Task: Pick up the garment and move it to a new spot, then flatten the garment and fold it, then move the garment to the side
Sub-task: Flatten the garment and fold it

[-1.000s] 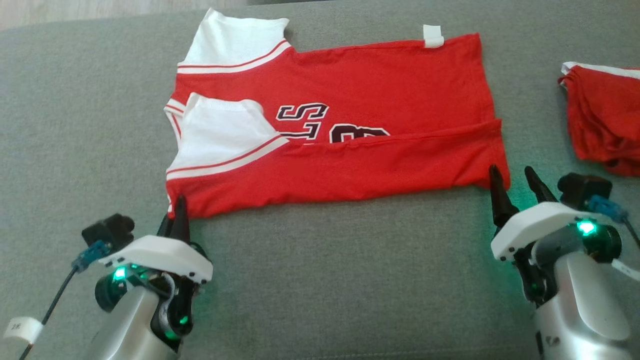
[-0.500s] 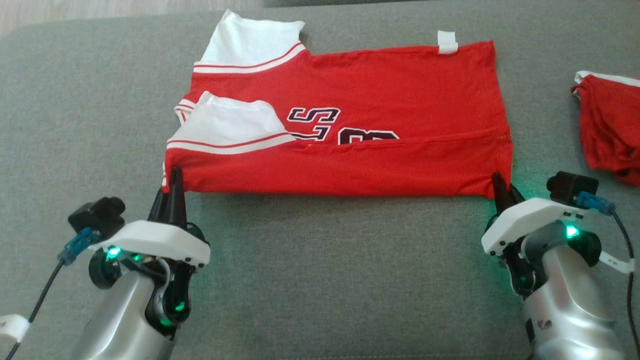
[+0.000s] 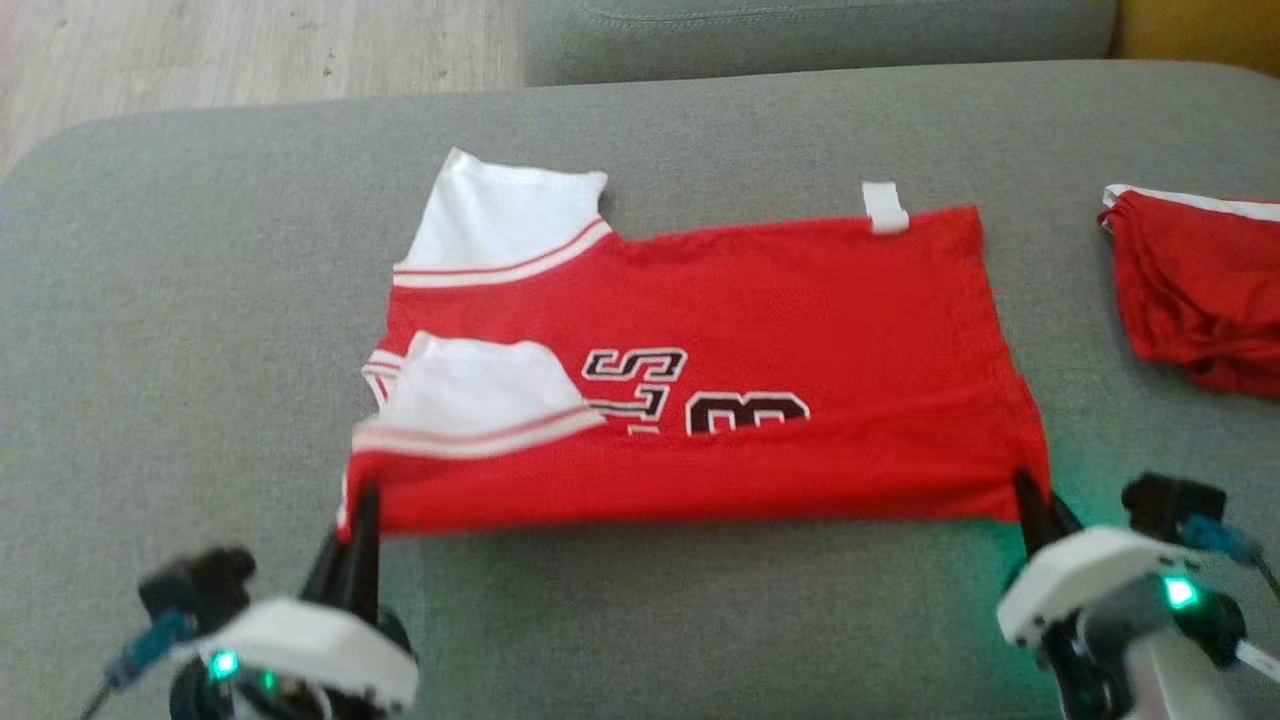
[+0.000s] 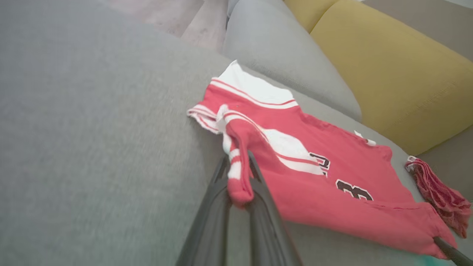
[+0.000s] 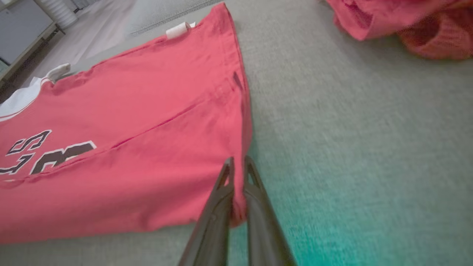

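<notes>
Red fabric first: looking at a red short-sleeved jersey [image 3: 760, 330] with white sleeves and dark numerals, spread sideways mid grey upholstered sofa seat [image 3: 200, 300], neck end left, hem right. Near long edge already turned over part of the print, with the near white sleeve [image 3: 480, 390] on top.

Left tool [image 4: 238, 173] clamped shut on the near shoulder-side corner, holding it raised off the seat. Right tool [image 5: 238, 166] pinched closed on the near hem corner. Gripped at both ends of one edge to keep it taut and straight, so no sag mid-span.

Reads as mid-fold, lengthwise. Likely next: lay that edge back down on the near side and let go. Worth watching: crumpled red garment [image 3: 1200, 290] lying right of the hem, apart from it. Keep clear.
</notes>
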Motion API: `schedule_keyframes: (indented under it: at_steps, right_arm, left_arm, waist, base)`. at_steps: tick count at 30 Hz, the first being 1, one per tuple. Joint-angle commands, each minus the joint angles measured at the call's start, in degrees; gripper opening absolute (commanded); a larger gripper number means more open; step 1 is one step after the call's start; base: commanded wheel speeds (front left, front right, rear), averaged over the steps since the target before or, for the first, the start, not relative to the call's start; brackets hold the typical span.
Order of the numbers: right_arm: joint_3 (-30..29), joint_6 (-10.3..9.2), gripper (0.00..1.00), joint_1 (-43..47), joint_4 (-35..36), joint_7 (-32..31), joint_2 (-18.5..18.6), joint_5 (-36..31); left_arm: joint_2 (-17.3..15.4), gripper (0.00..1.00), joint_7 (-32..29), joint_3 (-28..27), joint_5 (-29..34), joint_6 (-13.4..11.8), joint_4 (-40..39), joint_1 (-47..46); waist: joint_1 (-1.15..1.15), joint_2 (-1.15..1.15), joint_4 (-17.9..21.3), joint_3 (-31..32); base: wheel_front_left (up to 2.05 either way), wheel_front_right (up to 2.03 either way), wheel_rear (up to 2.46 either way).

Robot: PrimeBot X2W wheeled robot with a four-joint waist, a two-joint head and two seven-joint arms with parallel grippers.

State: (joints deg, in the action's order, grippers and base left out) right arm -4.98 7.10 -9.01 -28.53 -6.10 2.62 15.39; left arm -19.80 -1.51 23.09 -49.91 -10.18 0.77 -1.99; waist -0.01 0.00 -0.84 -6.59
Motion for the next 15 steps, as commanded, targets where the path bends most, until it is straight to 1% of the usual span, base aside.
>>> schedule_keyframes:
  at_steps: [1, 2, 5, 6, 8, 9, 10, 11, 12, 15]
  right_arm:
    - [0.26, 0.39, 0.0, 1.76, 5.39, -1.18, 0.26, -0.44]
    - [0.26, 0.39, 0.0, 1.76, 5.39, -1.18, 0.26, -0.44]
    - [-0.45, 0.39, 0.0, 5.56, 9.8, -2.36, 0.26, 0.12]
    - [-0.62, 0.39, 0.03, 6.63, 10.83, -2.7, 0.26, 0.15]
    - [-0.88, 0.39, 0.47, 8.34, 12.35, -3.17, 0.26, 0.34]
    - [-0.92, 0.39, 0.96, 9.03, 12.95, -3.29, 0.26, 0.33]
    - [-0.96, 0.39, 1.0, 9.63, 13.48, -3.43, 0.26, 0.35]
    - [-1.05, 0.39, 1.0, 10.17, 13.95, -3.52, 0.26, 0.52]
    - [-1.04, 0.39, 1.0, 10.73, 14.44, -3.62, 0.26, 0.64]
    - [-1.5, 0.39, 1.0, 12.01, 15.88, -3.81, 0.26, 0.44]
  left_arm:
    - [-1.58, 0.0, 0.1, -1.94, -0.89, -1.24, -3.14, 1.28]
    - [-1.58, 0.0, 0.1, -1.94, -0.89, -1.24, -3.14, 1.28]
    - [-0.81, 0.0, 0.56, -1.66, -1.53, -2.32, -3.55, 4.72]
    - [-0.37, 0.0, 0.66, -1.53, -1.97, -2.32, -3.3, 5.52]
    - [0.21, 0.0, 1.15, -1.24, -2.23, -2.26, -2.35, 6.52]
    - [0.5, 0.13, 1.41, -1.17, -2.36, -2.2, -1.79, 6.78]
    - [0.6, 0.46, 1.69, -1.06, -2.21, -2.16, -1.24, 6.87]
    - [0.61, 0.85, 2.07, -0.98, -1.91, -2.13, -0.74, 6.83]
    - [0.63, 1.0, 2.52, -1.03, -1.72, -1.98, -0.39, 6.68]
    - [0.0, 1.0, 3.11, -1.4, -1.1, -1.72, 0.15, 5.68]
  waist:
    - [0.01, 0.0, 0.17, 0.24]
    - [0.01, 0.0, 0.17, 0.24]
    - [0.01, 0.0, 0.37, 0.39]
    - [0.01, 0.0, 0.42, 0.44]
    - [0.01, 0.0, 0.51, 0.65]
    - [0.01, 0.0, 0.55, 0.76]
    - [0.01, 0.0, 0.6, 0.88]
    - [0.01, 0.0, 0.66, 1.04]
    - [0.01, 0.0, 0.72, 1.2]
    - [0.01, 0.0, 0.94, 1.6]
  base:
    - [0.0, 0.0, 0.0]
    - [0.0, 0.0, 0.0]
    - [0.0, 0.0, 0.0]
    - [0.0, 0.0, 0.0]
    - [0.0, 0.0, 0.0]
    - [0.0, 0.0, 0.0]
    - [0.0, 0.0, 0.0]
    - [0.0, 0.0, 0.0]
    - [0.0, 0.0, 0.0]
    - [0.0, 0.0, 0.0]
